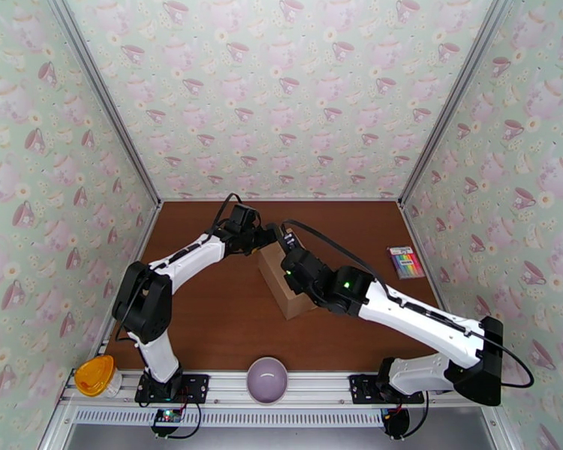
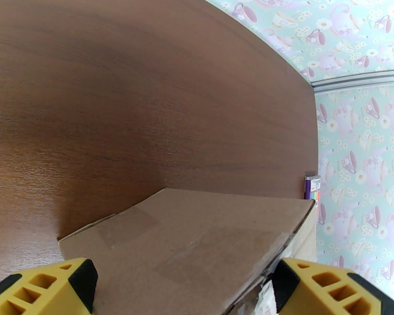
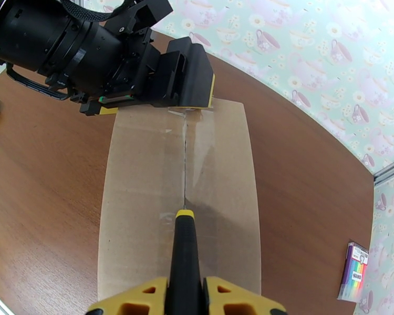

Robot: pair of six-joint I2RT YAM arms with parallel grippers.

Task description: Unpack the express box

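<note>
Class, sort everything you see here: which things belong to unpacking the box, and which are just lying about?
In the job: express box; black-handled tool gripped by right hand; open left hand astride the box.
Lying about: coloured pen pack; purple bowl; orange object.

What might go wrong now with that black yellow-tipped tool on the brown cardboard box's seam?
The black yellow-tipped tool in the right gripper may slip off the taped seam of the brown cardboard box and gouge the cardboard. Following the seam leads toward the open left gripper at the far end; they may collide.
</note>
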